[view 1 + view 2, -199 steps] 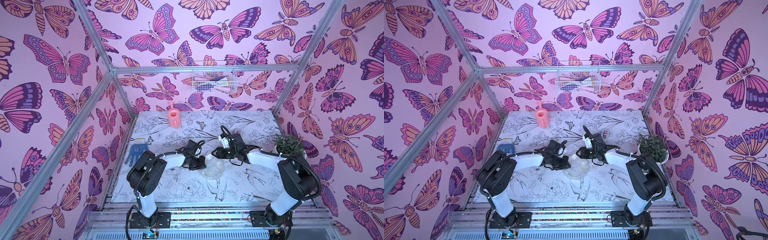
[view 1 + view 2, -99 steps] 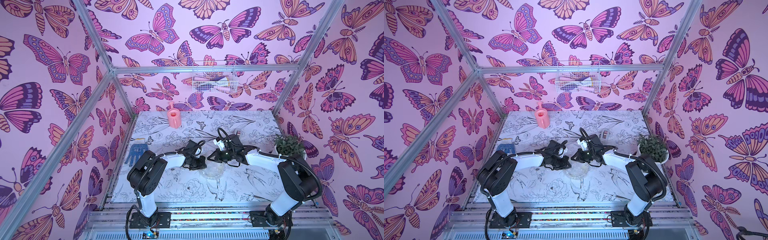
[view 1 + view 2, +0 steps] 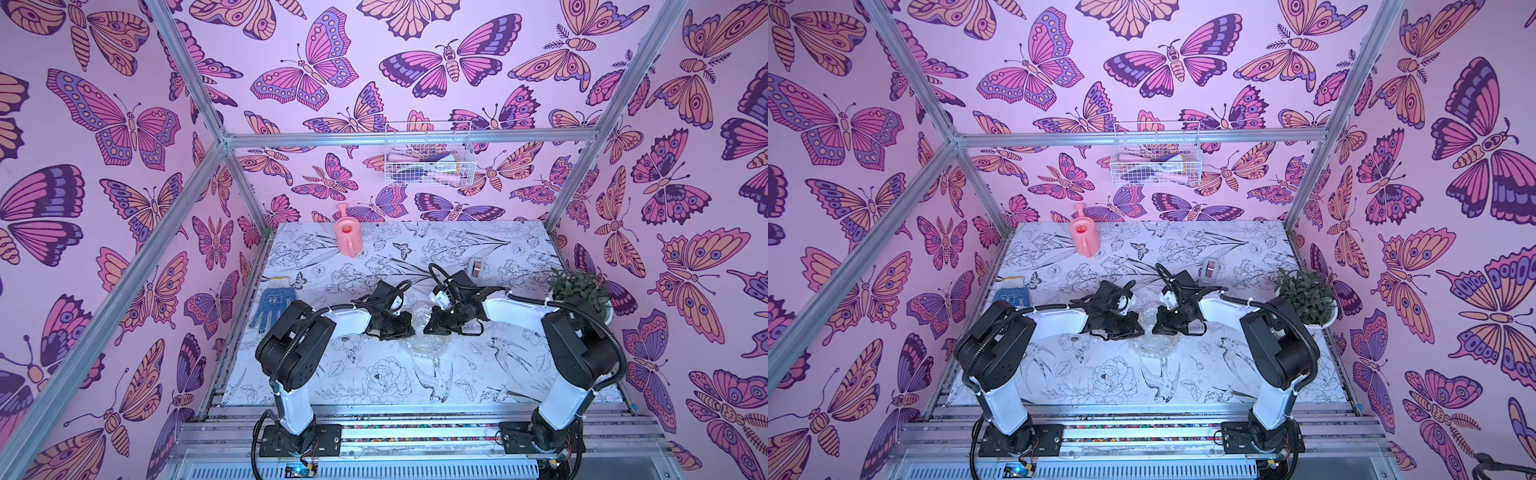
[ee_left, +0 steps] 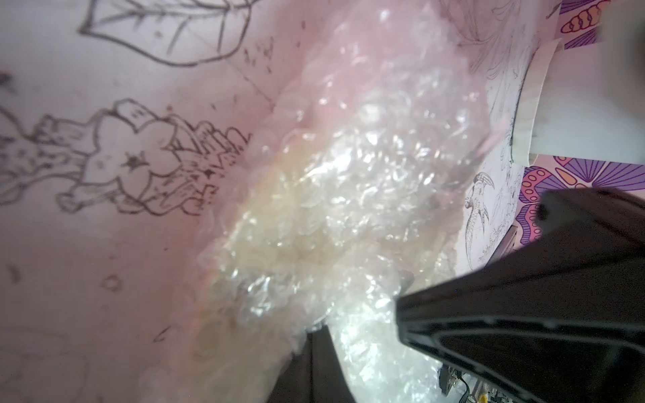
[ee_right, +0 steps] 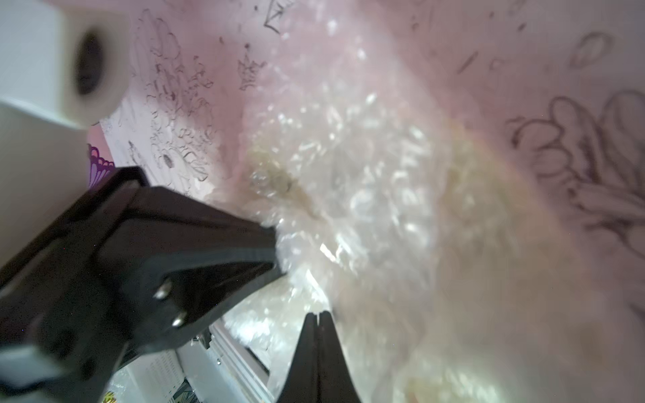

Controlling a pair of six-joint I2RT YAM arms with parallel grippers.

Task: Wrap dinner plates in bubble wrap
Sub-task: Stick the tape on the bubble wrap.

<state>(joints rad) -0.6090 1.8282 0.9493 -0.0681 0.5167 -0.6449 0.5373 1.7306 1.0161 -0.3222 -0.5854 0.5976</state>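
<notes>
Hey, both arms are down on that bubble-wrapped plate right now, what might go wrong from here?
1. The left gripper and right gripper, both shut, sit almost tip to tip over the bubble wrap; any inward move may knock them together.
2. The wrap looks loosely bunched, with no tape visible on it, so it may spring open off the plate once released.
3. A pull on the wrap might drag the plate along.

Glossy, crinkly plastic bubble wrap (image 3: 428, 348) on a matt printed tabletop (image 3: 478, 374).

You can't read any words here. The blue glove (image 3: 272, 305), middle left, has white marks, too small to read.
</notes>
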